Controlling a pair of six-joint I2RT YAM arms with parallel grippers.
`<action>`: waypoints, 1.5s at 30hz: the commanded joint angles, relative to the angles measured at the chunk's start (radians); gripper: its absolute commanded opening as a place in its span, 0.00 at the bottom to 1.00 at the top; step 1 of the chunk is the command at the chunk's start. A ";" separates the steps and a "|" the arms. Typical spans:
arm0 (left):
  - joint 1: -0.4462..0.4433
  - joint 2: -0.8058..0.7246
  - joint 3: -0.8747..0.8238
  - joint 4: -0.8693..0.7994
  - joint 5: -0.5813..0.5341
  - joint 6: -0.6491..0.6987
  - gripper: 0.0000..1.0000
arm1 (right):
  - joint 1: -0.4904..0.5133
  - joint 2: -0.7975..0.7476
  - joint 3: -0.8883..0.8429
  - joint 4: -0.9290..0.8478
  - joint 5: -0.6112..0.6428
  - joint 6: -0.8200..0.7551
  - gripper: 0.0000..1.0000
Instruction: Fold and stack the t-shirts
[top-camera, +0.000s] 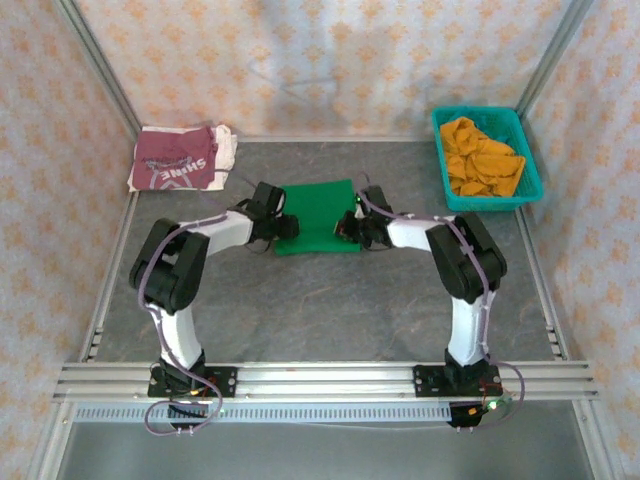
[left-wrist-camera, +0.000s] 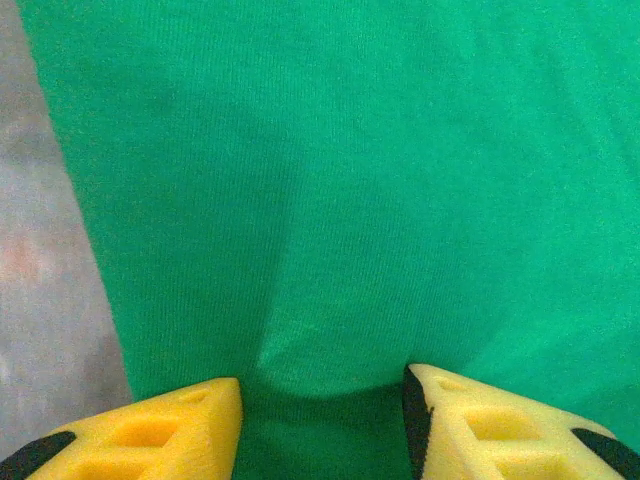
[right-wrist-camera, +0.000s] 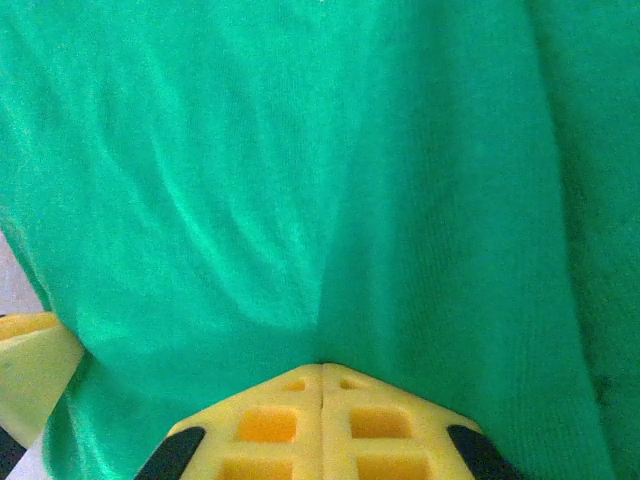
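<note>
The green t-shirt (top-camera: 318, 212) lies as a flat folded rectangle at the middle of the desk (top-camera: 330, 310), with one arm at each of its short sides. The right tool (right-wrist-camera: 320, 378) has its yellow foam fingers pressed together, and the creases running into their tips indicate that it is resting on top of the shirt, in from the edge. The left tool (left-wrist-camera: 322, 382) stands with its fingers apart over the opposite edge, a low bulge of cloth between them, so nothing is held on that side. Treat this imbalance as the main hazard: if you lift or drag now, the pull from one side will likely skew the rectangle and open the fold. A thin knit can also slip out of soft foam pads if the bite is shallow, and a deep bite may take only the top layer or all of them; you cannot tell which from here. The cloth is fine-ribbed, limp jersey that wrinkles readily. The maroon t-shirt (top-camera: 178, 160) with white lettering rests folded in the far left corner, well apart. The teal mesh basket (top-camera: 495, 203) at far right holds crumpled orange cloth (top-camera: 482, 165).
</note>
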 joint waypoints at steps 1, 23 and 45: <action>-0.007 -0.104 -0.081 -0.064 0.041 -0.043 0.47 | 0.036 -0.102 -0.090 0.004 0.020 0.074 0.06; 0.094 0.027 0.185 -0.288 0.064 0.016 0.70 | -0.087 -0.049 0.212 -0.372 0.191 -0.067 0.78; -0.010 0.164 0.211 -0.091 0.215 -0.073 0.52 | -0.082 0.068 0.133 -0.142 -0.027 0.028 0.65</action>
